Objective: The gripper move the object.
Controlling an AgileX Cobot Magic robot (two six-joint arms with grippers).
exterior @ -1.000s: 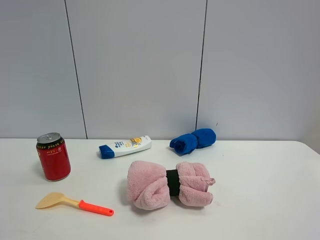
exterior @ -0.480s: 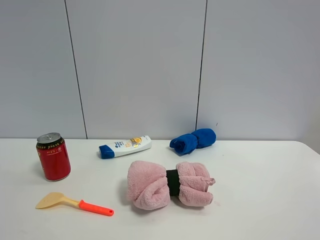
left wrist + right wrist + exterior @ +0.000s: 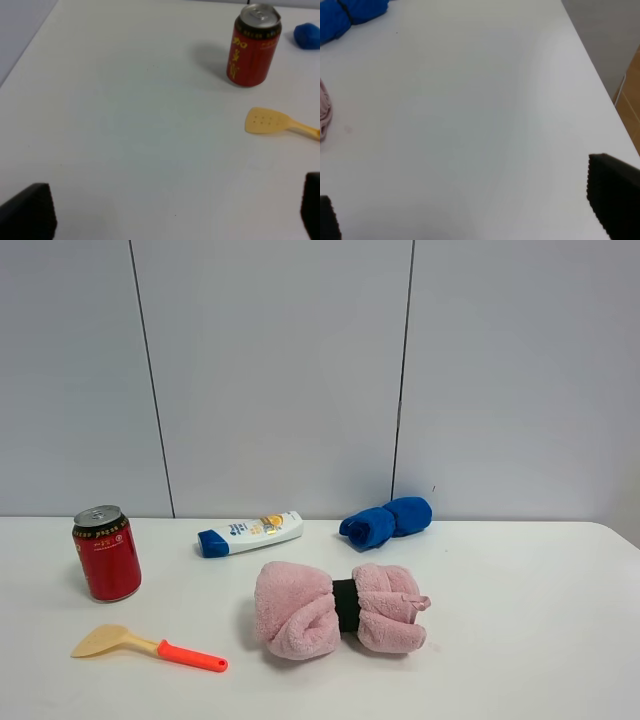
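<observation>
The scoop (image 3: 150,645), with a pale tan head and an orange-red handle, lies flat on the white table (image 3: 520,640) at the front left, just in front of a red can. In the left wrist view the scoop (image 3: 270,121) lies ahead of my left gripper (image 3: 170,220) and off to one side. That gripper is open and empty, and only its black fingertips (image 3: 27,212) show. My right gripper (image 3: 470,215) is also open and empty over bare table. Neither gripper shows in the exterior high view.
A red can (image 3: 106,553) stands behind the scoop. A white-and-blue tube (image 3: 250,533) and a blue rolled cloth (image 3: 386,521) lie at the back. A pink rolled towel (image 3: 338,609) lies mid-table. The table's right edge (image 3: 600,75) is near my right gripper.
</observation>
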